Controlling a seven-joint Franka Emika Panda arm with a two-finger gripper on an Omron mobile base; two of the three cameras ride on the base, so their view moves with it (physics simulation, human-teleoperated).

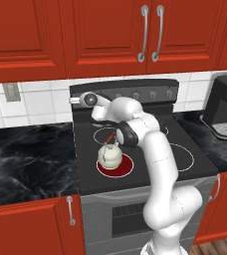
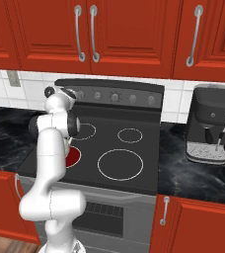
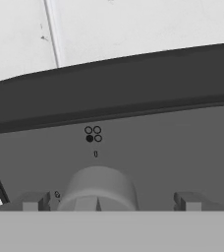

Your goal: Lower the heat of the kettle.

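Kettle (image 1: 109,156) on glowing red burner (image 1: 126,168), gripper (image 3: 111,202) wide apart around stove knob (image 3: 98,189).

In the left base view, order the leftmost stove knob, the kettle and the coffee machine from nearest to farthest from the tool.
1. Leftmost stove knob, on the back panel right at the open tool.
2. Kettle, on the glowing front-left burner.
3. Coffee machine, far right on the counter.
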